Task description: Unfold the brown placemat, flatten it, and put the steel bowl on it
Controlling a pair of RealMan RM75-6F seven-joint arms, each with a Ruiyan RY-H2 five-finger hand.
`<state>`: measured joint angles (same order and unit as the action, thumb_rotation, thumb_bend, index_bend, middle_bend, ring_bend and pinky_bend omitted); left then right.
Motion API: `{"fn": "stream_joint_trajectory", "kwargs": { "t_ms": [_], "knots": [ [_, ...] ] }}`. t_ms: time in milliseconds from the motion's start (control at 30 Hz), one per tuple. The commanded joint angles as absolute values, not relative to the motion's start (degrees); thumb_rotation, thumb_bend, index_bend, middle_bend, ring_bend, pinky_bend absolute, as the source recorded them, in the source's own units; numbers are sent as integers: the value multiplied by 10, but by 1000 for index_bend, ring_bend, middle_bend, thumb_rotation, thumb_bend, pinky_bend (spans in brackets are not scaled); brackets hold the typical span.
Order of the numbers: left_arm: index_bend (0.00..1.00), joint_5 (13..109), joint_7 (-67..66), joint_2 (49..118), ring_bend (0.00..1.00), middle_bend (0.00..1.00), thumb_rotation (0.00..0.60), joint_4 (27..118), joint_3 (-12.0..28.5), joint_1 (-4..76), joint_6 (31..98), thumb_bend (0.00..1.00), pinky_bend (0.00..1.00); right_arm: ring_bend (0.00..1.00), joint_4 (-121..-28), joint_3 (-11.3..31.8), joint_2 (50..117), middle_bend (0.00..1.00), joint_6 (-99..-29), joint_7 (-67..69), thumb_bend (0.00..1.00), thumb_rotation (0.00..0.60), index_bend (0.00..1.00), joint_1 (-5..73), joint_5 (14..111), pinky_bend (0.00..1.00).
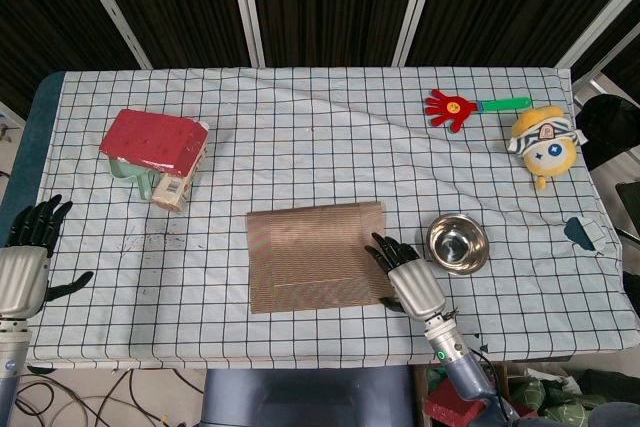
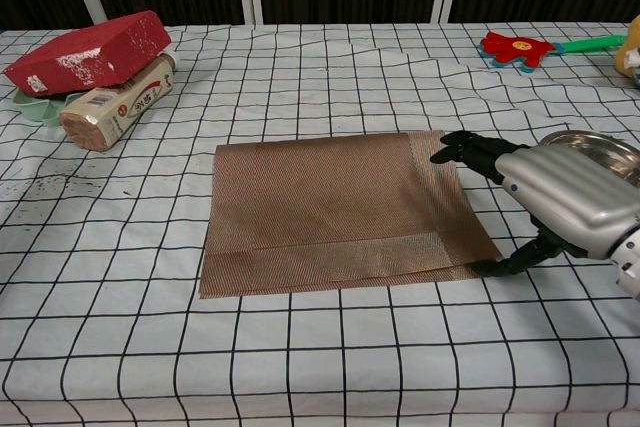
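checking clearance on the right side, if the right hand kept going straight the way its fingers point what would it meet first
Probably the brown placemat: the right hand points up-left across the table with its fingertips already at the mat's right edge. Height is unclear, so it may slide over it.

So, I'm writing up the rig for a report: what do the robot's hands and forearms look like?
Both the left hand and the right hand have black fingers and silver-grey metallic backs. The right wrist narrows to a silver cuff with a small green light, then a blue-grey forearm.
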<state>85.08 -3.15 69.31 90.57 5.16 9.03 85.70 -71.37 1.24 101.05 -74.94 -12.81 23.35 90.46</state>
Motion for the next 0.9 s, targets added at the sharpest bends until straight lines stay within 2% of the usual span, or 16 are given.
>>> {"fn": "stream_joint_trajectory", "kwargs": {
  "t_ms": [33,900],
  "knots": [
    [0,851,-31,693,0,0,600,905,51,90,857,0,49,110,-713,12,1010,44,-749,-129,73,600,165,233,904,229],
    [0,851,-34,694,0,0,600,907,51,90,857,0,49,111,-710,14,1006,76,-749,-125,88,600,260,230,906,230]
  ]
}}
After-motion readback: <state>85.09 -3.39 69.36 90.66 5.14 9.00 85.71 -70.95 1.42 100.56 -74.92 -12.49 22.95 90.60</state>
